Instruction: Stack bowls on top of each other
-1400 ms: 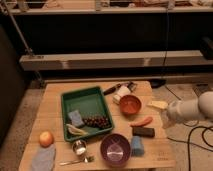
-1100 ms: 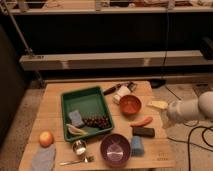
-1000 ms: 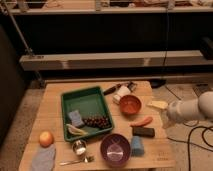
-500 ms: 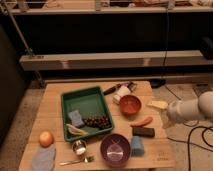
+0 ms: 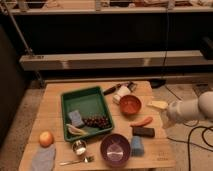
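Orange bowl point(image 5: 130, 104) sits apart from purple bowl point(image 5: 115, 149); jaws seemingly at right.

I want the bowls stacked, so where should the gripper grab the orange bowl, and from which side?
Probably the right rim of the orange bowl, from above: it sits upright and open, the cup crowds its upper left, and the gripper is by the right edge of the table.

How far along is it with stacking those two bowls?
Nothing is stacked yet. The orange-red bowl sits on the table right of the green tray, and the purple bowl sits apart at the front edge. The gripper hovers by the table's right edge, holding neither bowl. Left: lift the orange-red bowl and set it inside the purple one.
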`<state>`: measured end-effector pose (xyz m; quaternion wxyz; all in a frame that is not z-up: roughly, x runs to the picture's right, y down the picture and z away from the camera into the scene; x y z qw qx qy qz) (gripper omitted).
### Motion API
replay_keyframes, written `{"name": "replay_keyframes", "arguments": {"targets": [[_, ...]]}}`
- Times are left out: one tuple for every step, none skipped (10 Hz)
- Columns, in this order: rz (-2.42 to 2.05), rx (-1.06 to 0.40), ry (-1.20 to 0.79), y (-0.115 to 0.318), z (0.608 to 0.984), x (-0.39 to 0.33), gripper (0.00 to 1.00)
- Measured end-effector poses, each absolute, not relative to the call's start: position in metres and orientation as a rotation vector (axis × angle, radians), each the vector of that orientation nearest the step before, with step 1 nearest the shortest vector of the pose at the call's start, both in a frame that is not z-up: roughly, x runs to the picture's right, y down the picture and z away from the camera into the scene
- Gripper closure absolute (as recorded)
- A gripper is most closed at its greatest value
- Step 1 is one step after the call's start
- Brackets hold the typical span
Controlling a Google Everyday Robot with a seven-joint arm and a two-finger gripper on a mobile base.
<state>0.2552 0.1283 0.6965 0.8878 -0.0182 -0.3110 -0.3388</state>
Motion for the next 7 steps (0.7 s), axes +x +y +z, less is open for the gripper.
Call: {"name": "replay_keyframes", "arguments": {"targets": [[-0.704, -0.038, -0.646, 0.128, 0.696, 0.255, 0.2], [-0.704, -0.038, -0.646, 0.128, 0.696, 0.255, 0.2], [-0.704, -0.038, -0.646, 0.128, 0.696, 0.255, 0.2], [-0.704, -0.038, -0.646, 0.128, 0.696, 0.255, 0.2], [-0.705, -0.037, -0.647, 0.128, 0.697, 0.256, 0.2], [-0.73, -0.033, -0.646, 0.124, 0.701, 0.258, 0.2], [-0.752, -0.029, -0.652, 0.115, 0.71, 0.257, 0.2]]}}
